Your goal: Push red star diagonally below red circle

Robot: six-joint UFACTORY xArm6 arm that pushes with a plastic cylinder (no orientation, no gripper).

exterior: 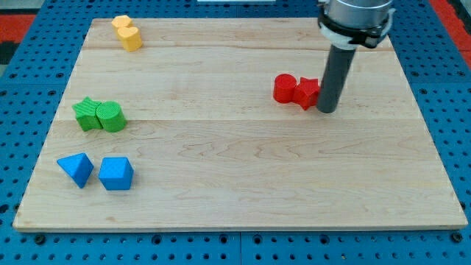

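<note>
The red circle lies on the wooden board at the view's upper right. The red star sits right beside it on its right, touching it. My rod comes down from the view's top right, and my tip rests on the board against the right side of the red star, partly hiding that edge of it.
Two yellow blocks lie touching at the view's top left. A green star and a green circle touch at the left. Two blue blocks lie at the lower left. The wooden board has blue pegboard around it.
</note>
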